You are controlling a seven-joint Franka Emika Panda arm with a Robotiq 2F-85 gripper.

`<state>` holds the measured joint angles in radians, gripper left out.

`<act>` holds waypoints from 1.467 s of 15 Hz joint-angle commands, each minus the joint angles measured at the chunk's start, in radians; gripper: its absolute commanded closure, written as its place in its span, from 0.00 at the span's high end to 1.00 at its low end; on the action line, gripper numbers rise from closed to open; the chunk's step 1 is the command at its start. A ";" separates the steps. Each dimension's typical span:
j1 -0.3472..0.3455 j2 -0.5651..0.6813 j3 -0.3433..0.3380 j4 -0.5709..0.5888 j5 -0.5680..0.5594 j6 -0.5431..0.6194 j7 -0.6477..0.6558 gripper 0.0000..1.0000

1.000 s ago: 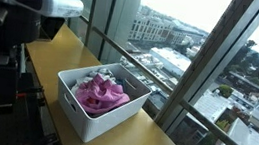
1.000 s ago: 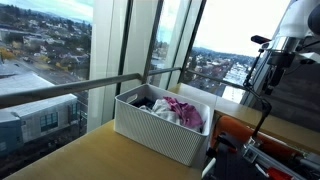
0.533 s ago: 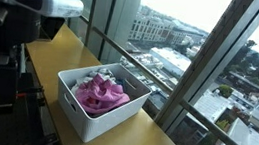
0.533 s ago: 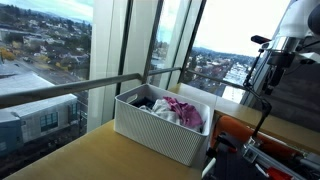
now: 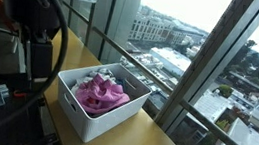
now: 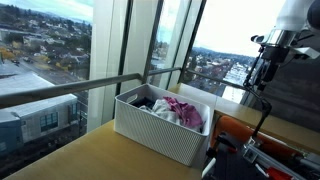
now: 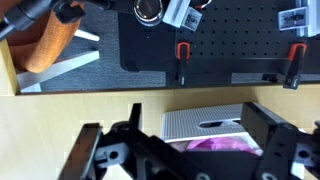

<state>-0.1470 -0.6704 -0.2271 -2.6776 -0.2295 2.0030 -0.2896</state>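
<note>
A white ribbed plastic bin [image 5: 92, 113] stands on the wooden table [image 5: 151, 141] beside the windows, and shows in both exterior views [image 6: 160, 130]. It holds crumpled magenta cloth [image 5: 101, 96] along with grey and dark pieces [image 6: 145, 103]. My gripper [image 7: 180, 140] is open and empty, its two dark fingers spread wide. It hangs in the air well off the bin's near end, as an exterior view [image 6: 263, 72] shows. In the wrist view the bin [image 7: 205, 122] and the magenta cloth [image 7: 215, 146] lie between the fingers, farther away.
Tall window panes with a metal railing [image 6: 110, 82] run along the table's far edge. A black perforated board [image 7: 240, 40] with red clamps [image 7: 182, 52] and an orange object [image 7: 45, 45] lie beyond the table. Orange and black equipment [image 6: 240, 132] stands by the arm's base.
The arm has swung: its white link has moved up a little in the foreground of an exterior view, now showing cables and dark hardware. The gripper has shifted slightly. The bin and cloth have not moved.
</note>
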 commanded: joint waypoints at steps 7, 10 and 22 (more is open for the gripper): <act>0.146 0.294 0.155 0.197 0.083 0.285 0.118 1.00; 0.150 0.411 0.180 0.252 0.071 0.429 0.140 1.00; 0.190 0.777 0.266 0.342 0.038 0.692 0.174 1.00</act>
<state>0.0355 0.0105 0.0290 -2.3812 -0.1791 2.6534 -0.1276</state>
